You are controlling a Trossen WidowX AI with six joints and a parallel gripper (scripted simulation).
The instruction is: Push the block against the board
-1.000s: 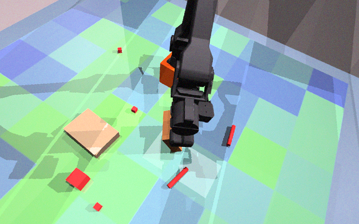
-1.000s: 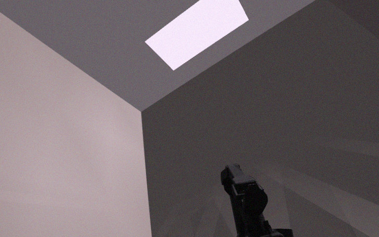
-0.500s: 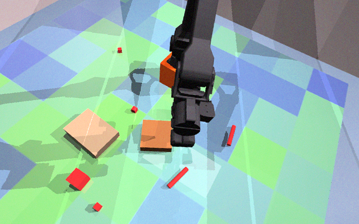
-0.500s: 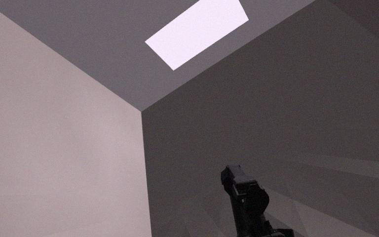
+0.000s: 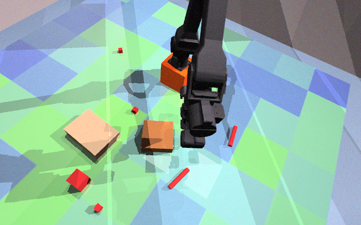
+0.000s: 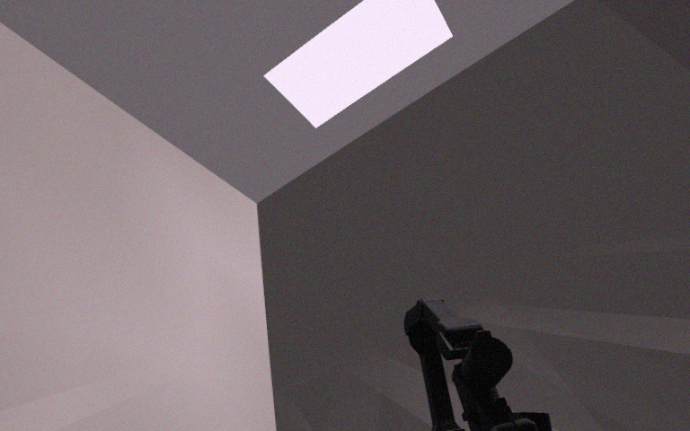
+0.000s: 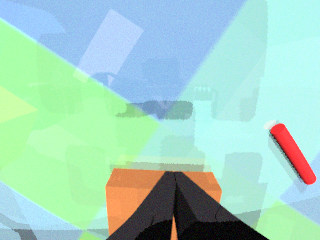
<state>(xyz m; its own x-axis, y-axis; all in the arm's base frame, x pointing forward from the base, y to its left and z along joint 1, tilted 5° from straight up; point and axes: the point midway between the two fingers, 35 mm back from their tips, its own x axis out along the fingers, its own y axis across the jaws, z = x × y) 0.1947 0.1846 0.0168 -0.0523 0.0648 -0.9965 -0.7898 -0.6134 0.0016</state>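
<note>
The square block is orange-brown and lies flat just left of my gripper in the top view. The board is pale peach and rectangular, farther left and turned at an angle to the block. A gap separates the board's right corner from the block's left side. My gripper is shut and empty; its black fingertips overlap the block in the wrist view. In the top view a gap shows between my gripper and the block, so they do not touch. In the exterior view only the arm shows.
A bright orange box stands partly behind the arm. Red sticks lie below and right of the gripper. A red cube sits below the board. Small red cubes lie around.
</note>
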